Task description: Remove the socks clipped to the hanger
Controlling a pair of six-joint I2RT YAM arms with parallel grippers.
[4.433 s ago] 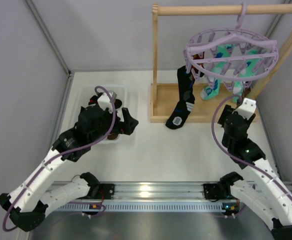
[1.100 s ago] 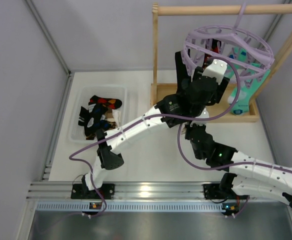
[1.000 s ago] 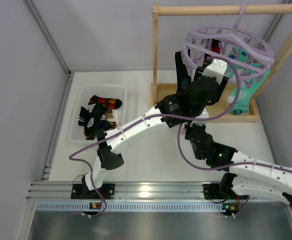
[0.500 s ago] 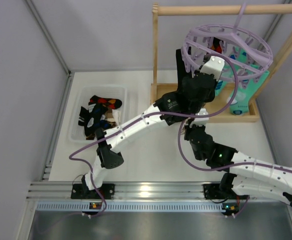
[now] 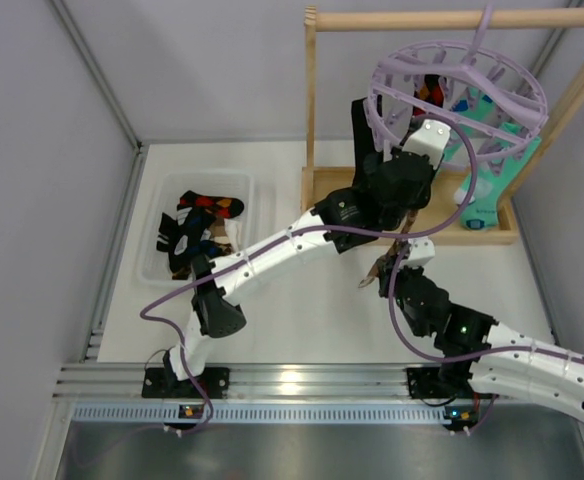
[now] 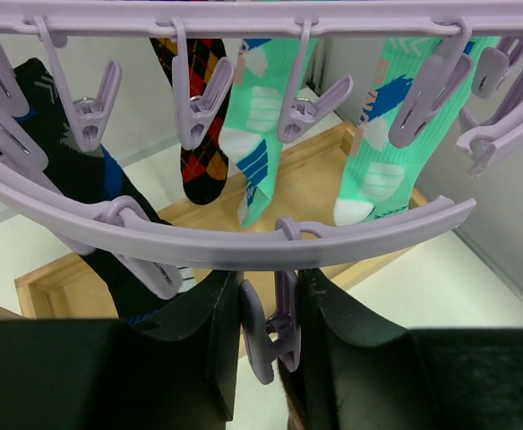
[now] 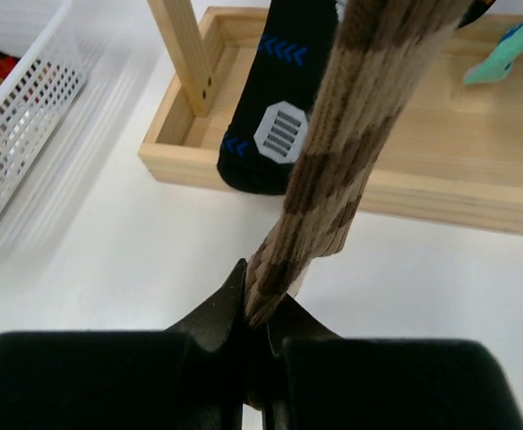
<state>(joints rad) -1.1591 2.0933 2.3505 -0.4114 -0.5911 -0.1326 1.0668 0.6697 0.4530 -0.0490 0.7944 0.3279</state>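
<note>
The lilac hanger (image 5: 459, 92) hangs tilted from the wooden rail, its ring (image 6: 244, 246) crossing the left wrist view. My left gripper (image 6: 269, 291) is shut on one clip peg (image 6: 278, 327) on the ring's near rim, squeezing it from both sides. From below that peg a brown striped sock (image 7: 355, 125) runs down to my right gripper (image 7: 260, 309), which is shut on it partway along. On other pegs hang a black sock with orange-red diamonds (image 6: 201, 134), turquoise socks (image 6: 254, 125) and a black sock with blue marks (image 6: 73, 170).
The wooden rail frame (image 5: 442, 18) has a tray-like base (image 7: 441, 193), above which the long black sock's foot (image 7: 284, 107) hangs. A white basket (image 5: 152, 262) at the left holds removed socks. My left arm (image 5: 272, 250) stretches across the table middle.
My left gripper has closed onto the clip peg. The right gripper has drawn back toward the near edge with the brown sock still in it.
</note>
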